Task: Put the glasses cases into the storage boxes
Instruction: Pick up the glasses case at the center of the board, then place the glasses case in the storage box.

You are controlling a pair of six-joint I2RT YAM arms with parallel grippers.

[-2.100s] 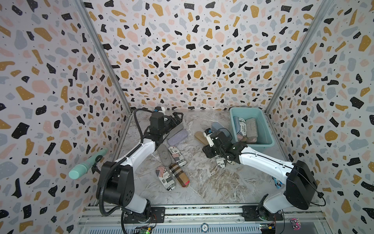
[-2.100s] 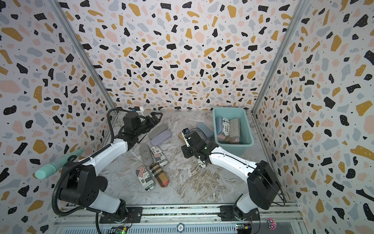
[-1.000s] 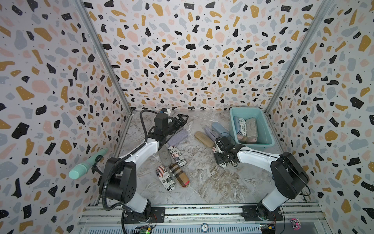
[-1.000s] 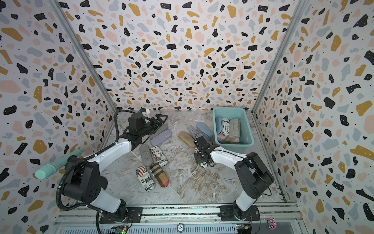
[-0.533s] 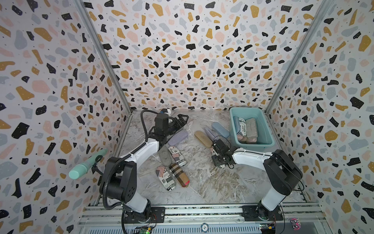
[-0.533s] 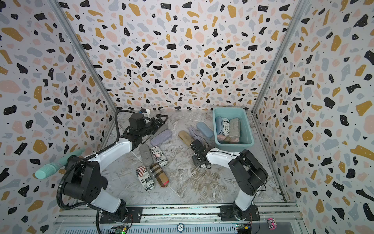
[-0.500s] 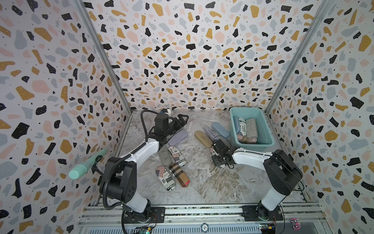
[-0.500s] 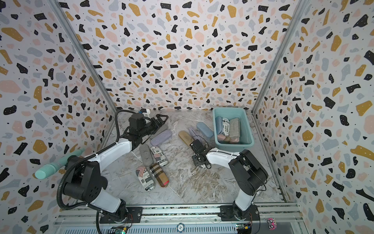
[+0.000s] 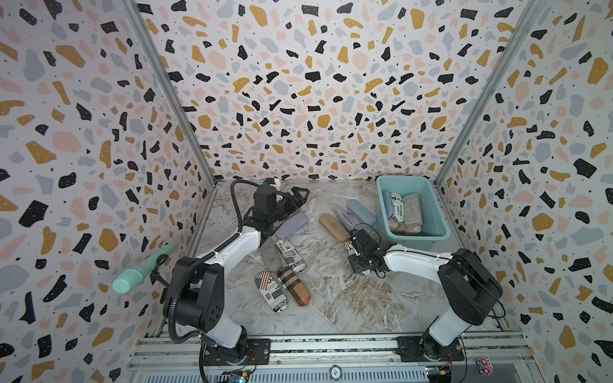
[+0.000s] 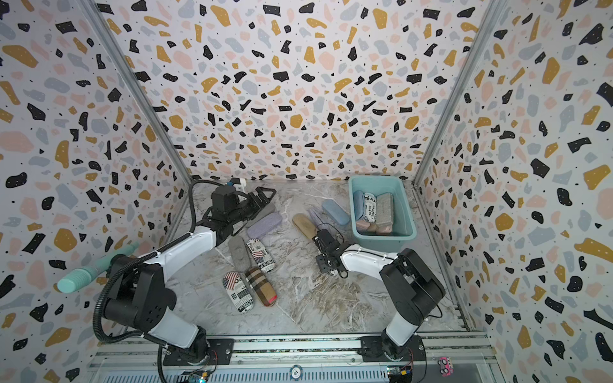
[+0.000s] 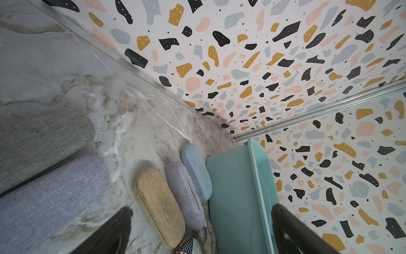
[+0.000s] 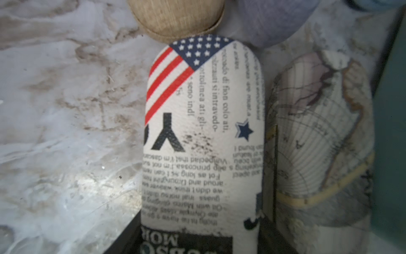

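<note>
Grab step. Right claw point(image 9: 358, 257) low over flag-print case point(image 12: 202, 132) on table point(image 9: 331, 298), just left of teal tub point(image 9: 431, 215) – jaw each side, can't tell if squeezing. Left claw point(image 9: 300, 199) wide apart, far left. Next: pinch tight, lift, carry over tub rim.

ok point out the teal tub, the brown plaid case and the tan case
teal tub point(image 9: 414, 243): in a top view, on its near outer wall
brown plaid case point(image 9: 293, 286): in a top view, middle of its upper face
tan case point(image 11: 159, 206): left wrist view, middle of its upper face
</note>
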